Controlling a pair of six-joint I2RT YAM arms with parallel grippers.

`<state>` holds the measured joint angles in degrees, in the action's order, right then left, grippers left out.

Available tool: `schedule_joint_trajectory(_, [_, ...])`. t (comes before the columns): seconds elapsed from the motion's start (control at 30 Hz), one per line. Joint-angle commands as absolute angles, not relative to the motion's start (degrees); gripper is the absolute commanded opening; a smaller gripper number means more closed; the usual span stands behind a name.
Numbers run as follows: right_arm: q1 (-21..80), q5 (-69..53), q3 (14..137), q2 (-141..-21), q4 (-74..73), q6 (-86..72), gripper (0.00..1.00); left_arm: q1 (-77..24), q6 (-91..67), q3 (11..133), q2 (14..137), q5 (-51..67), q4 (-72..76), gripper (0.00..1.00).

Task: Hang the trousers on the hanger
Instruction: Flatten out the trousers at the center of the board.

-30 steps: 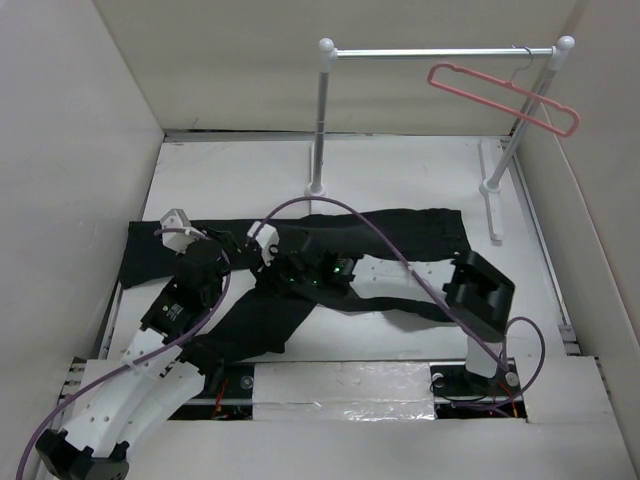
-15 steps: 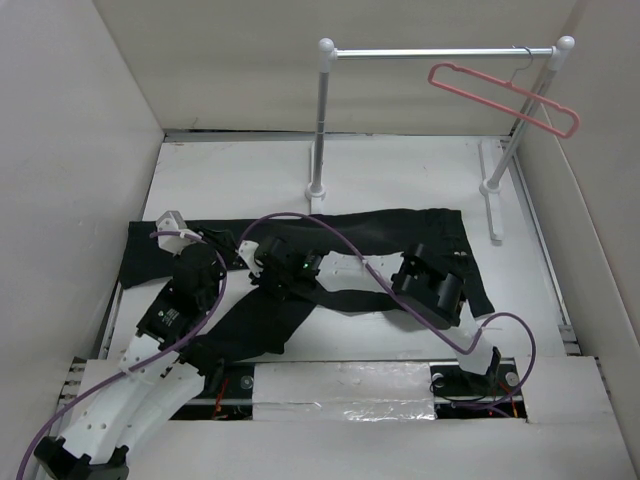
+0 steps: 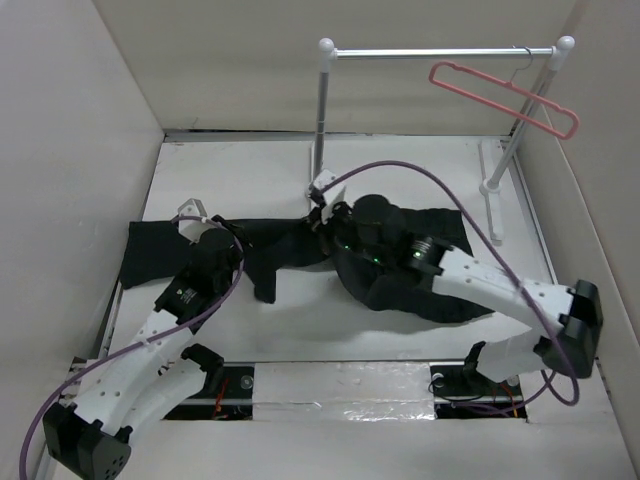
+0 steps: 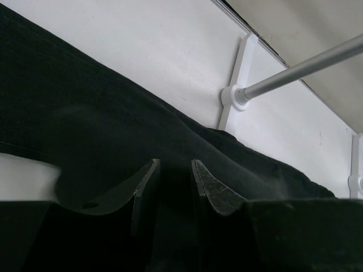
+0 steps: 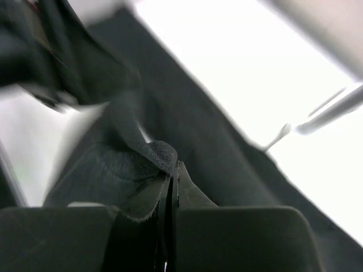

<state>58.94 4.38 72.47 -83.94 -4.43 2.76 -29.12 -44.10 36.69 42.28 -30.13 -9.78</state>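
The black trousers (image 3: pixel 150 258) lie spread across the table from left to right, bunched in the middle. My right gripper (image 3: pixel 322 218) reaches over them near the rail's left post. In the right wrist view it (image 5: pixel 172 164) is shut, and a fold of the trousers (image 5: pixel 113 164) is pinched at its tips. My left gripper (image 3: pixel 236 245) sits over the left part of the cloth. Its fingers (image 4: pixel 174 163) stand apart above the trousers (image 4: pixel 85 124), with only dark cloth showing between them. The pink hanger (image 3: pixel 437 74) hangs by its hook at the right end of the rail.
A white rail (image 3: pixel 440 52) on two posts stands at the back, with its left post base (image 4: pixel 233 95) just beyond the trousers. Beige walls close in the table on the left, back and right. My right arm's elbow (image 3: pixel 578 318) is near the right wall.
My right arm has swung from the middle towards the back, shut on the trousers and dragged the near leg up and to the right. The left gripper has shifted slightly right and widened.
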Motion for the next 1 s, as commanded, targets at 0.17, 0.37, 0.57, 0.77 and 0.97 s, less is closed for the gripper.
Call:
schedule_joint_trajectory(0.17, [67.9, 3.9, 47.5, -72.9, 3.2, -6.5, 0.00, -28.9, -43.5, 39.1, 38.9, -32.7, -9.3, 0.26])
schedule_joint_trajectory(0.37, [77.0, 3.5, 37.4, -80.3, 6.2, -14.1, 0.03, -28.9, -43.8, 32.4, 42.9, -26.2, -6.3, 0.30])
schedule_joint_trajectory(0.57, [80.4, 7.4, 36.8, -81.5, 4.9, -16.8, 0.54, -32.8, -38.9, 35.3, 50.9, -21.3, -0.7, 0.27])
schedule_joint_trajectory(0.77, [80.4, 15.9, 37.3, -68.6, -2.7, -17.1, 0.91, -49.2, -36.3, 41.7, 60.3, -34.7, -1.5, 0.26])
schedule_joint_trajectory(0.97, [71.0, 24.6, 36.5, -47.7, -8.2, -19.9, 0.35, -56.8, -35.7, 47.2, 71.3, -37.0, -2.2, 0.21])
